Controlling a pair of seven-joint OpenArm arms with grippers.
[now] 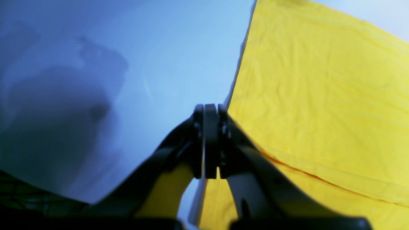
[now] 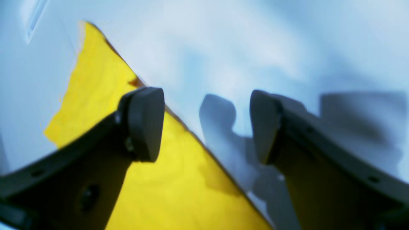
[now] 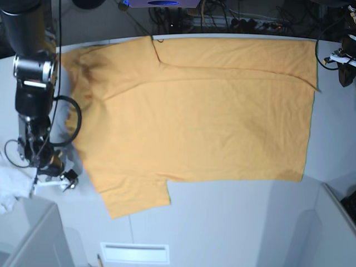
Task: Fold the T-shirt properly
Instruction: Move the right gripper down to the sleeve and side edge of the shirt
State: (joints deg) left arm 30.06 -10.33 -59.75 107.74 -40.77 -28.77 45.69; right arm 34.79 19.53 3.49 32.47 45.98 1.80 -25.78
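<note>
The light-orange T-shirt (image 3: 194, 111) lies spread flat on the white table, plain side up, collar end to the left. My right gripper (image 2: 204, 127) is open and empty; one finger (image 2: 143, 124) hangs over a yellow edge of the shirt (image 2: 153, 179), the other over bare table. In the base view it sits at the left (image 3: 53, 177), beside the shirt's lower sleeve. My left gripper (image 1: 211, 140) is shut, its jaws pressed together high above the table, off to the right of the shirt's straight edge (image 1: 319, 95). I see no cloth between them. In the base view only a bit of that arm (image 3: 344, 58) shows.
A small white cloth (image 3: 10, 189) lies at the table's left edge beside the right arm (image 3: 33, 83). Grey bins stand at the lower left (image 3: 33, 239) and lower right (image 3: 334, 228). Cables and gear line the far edge (image 3: 222, 19).
</note>
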